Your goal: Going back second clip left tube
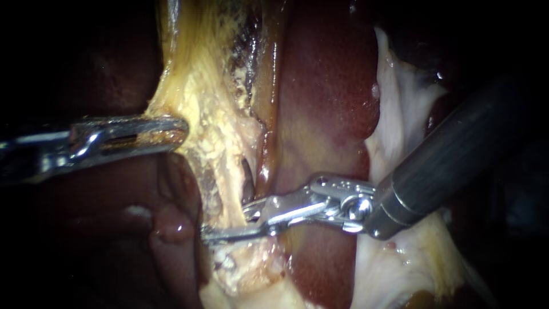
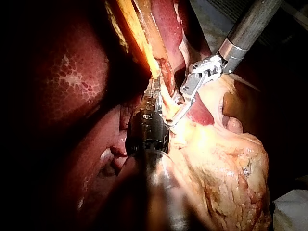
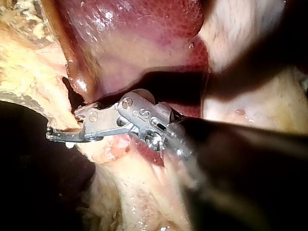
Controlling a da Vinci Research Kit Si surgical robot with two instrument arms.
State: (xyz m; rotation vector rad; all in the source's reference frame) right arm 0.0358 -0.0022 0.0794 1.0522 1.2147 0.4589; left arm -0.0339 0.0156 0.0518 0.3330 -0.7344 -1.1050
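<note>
As left instrument (image 1: 171, 133) grips tissue (image 1: 209, 109), right instrument (image 1: 227, 220) gapes.

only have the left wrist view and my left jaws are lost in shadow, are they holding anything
Observer: Yes. In the endoscope view the left instrument has its jaws shut on the edge of the yellow tissue.
Operator: right tip looks very close to my left instrument here, touching?
Observer: No. The endoscope view shows the right instrument well apart from the left one, with yellow tissue between them.
Operator: are its jaws open
Observer: Open. The endoscope view shows a gap between them, with a pale strand running into it.
</note>
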